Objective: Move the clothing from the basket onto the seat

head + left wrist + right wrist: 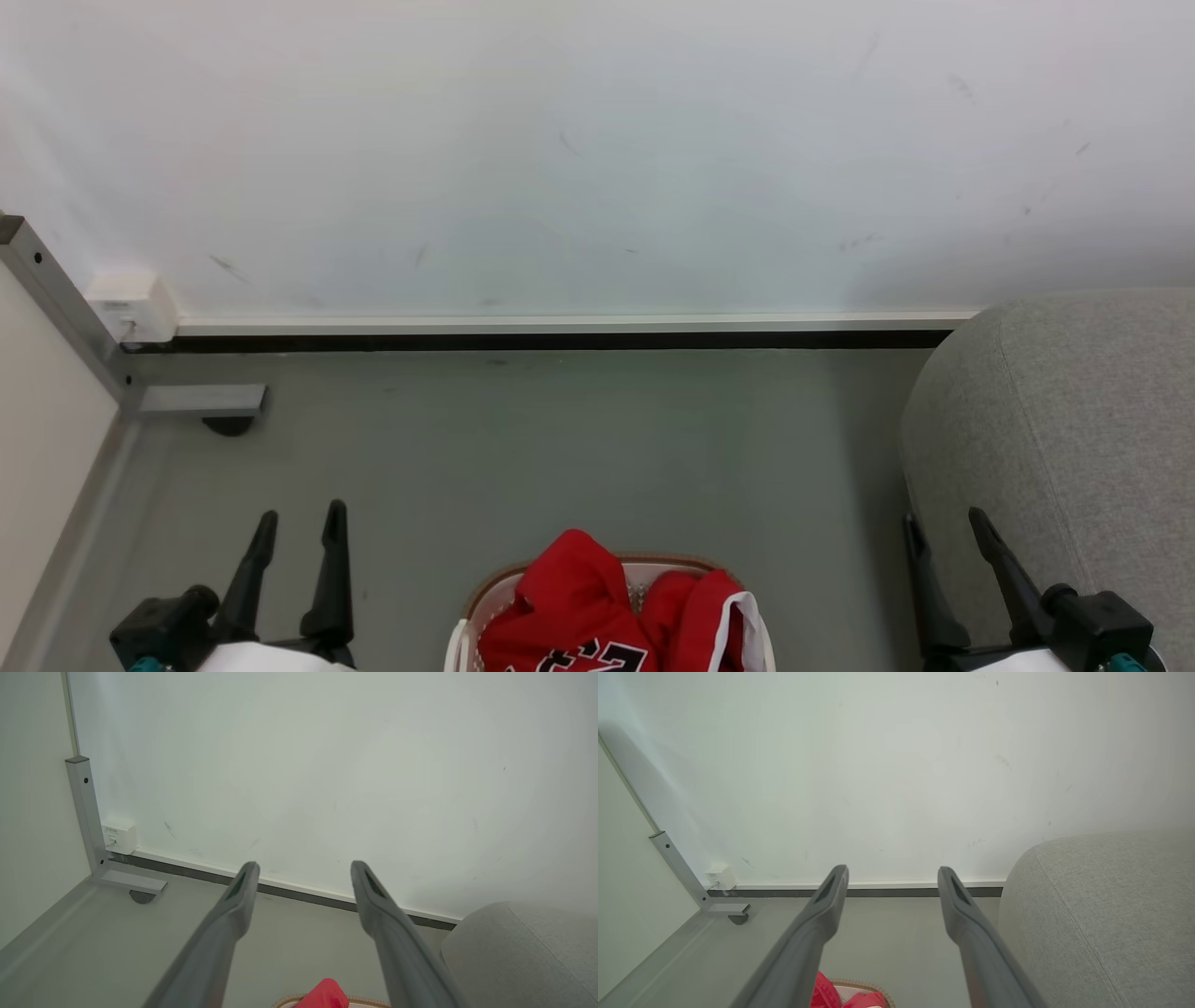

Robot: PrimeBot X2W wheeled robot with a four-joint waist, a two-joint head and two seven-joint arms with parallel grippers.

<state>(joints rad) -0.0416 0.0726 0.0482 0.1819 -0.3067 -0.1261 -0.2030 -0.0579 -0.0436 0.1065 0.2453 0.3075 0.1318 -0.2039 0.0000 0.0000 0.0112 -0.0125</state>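
Red clothing (597, 611) with white trim and black numbers is heaped in the white basket (485, 597) with a brown rim, at the bottom middle of the head view. A red tip of the clothing (324, 994) and the basket rim (369, 1000) peek into the left wrist view; the clothing (824, 994) also sits at the bottom of the right wrist view. The light-grey seat (1074, 439) stands at the right. My left gripper (301, 525) is open, left of the basket. My right gripper (943, 527) is open beside the seat, right of the basket. Both are empty.
A white wall (597, 159) with a dark baseboard runs across the far side of the grey floor (579, 448). A grey metal frame leg (201, 399) with a foot and a white wall box (135, 306) stand at the far left.
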